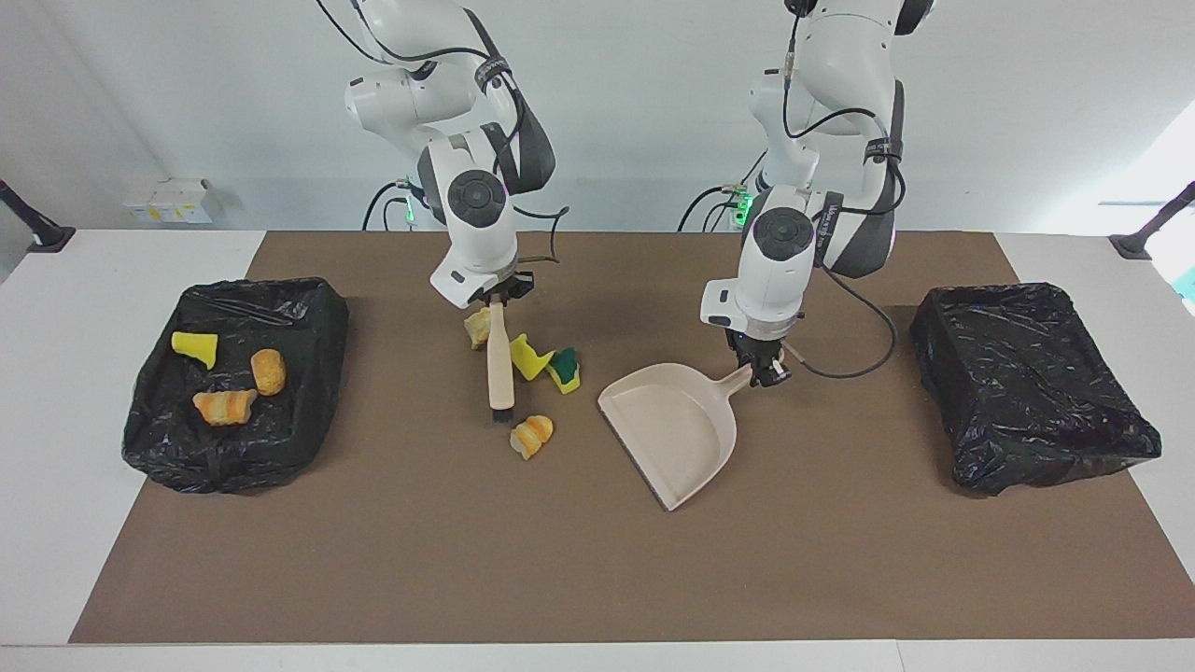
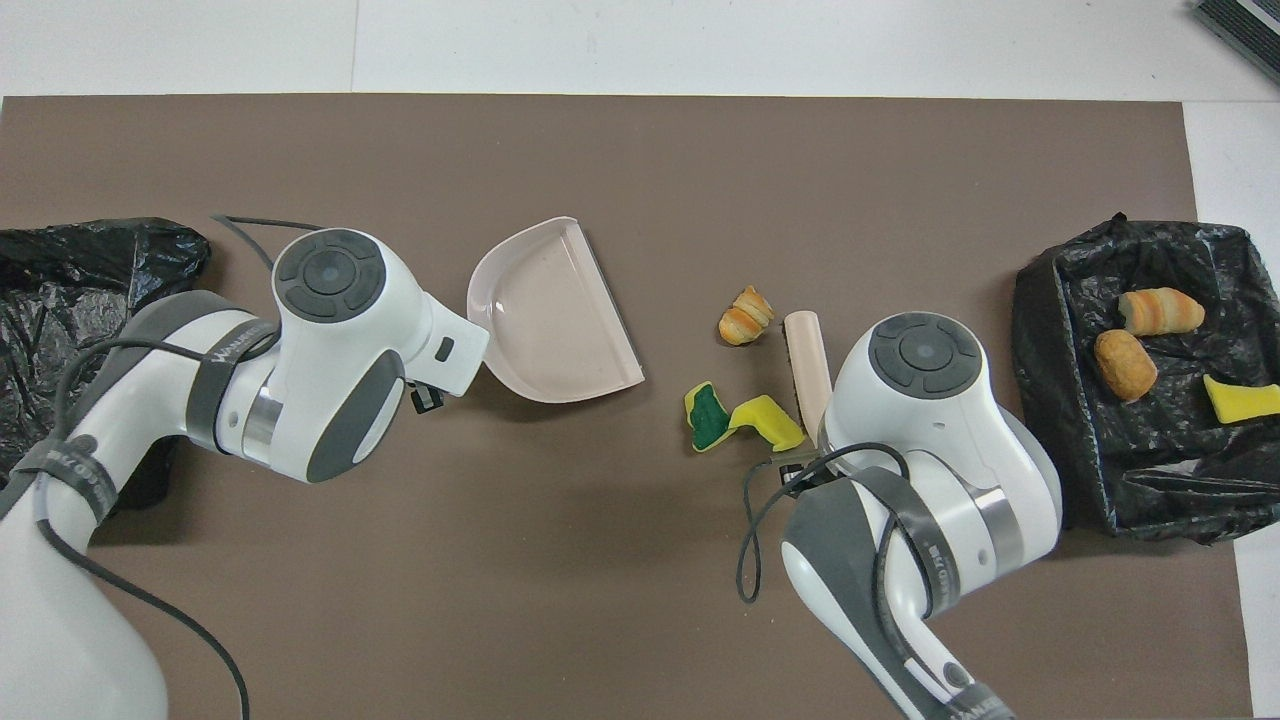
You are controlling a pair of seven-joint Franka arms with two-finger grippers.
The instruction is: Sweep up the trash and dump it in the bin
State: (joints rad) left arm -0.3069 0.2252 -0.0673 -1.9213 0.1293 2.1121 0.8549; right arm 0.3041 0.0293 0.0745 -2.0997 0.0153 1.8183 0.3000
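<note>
- The brown mat (image 1: 597, 560) is being used as the work surface, and everything of the task is lying on it or at its two ends.
- Two bins lined with black bags are being kept at the ends of the table, probably so that each arm can reach one. The bin at the right arm's end (image 1: 308, 308) is holding three pieces of trash (image 1: 224, 405): a yellow sponge piece and two bread-like chunks. In the bin at the left arm's end (image 1: 1032, 397) nothing can be seen.
- The dustpan (image 1: 674, 431) is being held by its handle in the left gripper (image 1: 761, 371), with its fingers clamped on the handle. Its open mouth is being turned toward the loose trash, which looks like a preparation for receiving it.
- The brush (image 1: 499, 366) is being held at its upper end by the right gripper (image 1: 498, 297), whose fingers are closed tightly on the handle. The bristles are pointing down near the mat, beside the scraps, so a sweep toward the dustpan seems to be in preparation.
- Four scraps are being left on the mat between the arms: two yellow-green sponges (image 1: 549, 362) just beside the brush, a bread chunk (image 1: 532, 435) near the bristles, and a pale chunk (image 1: 479, 329) partly hidden under the right gripper.
</note>
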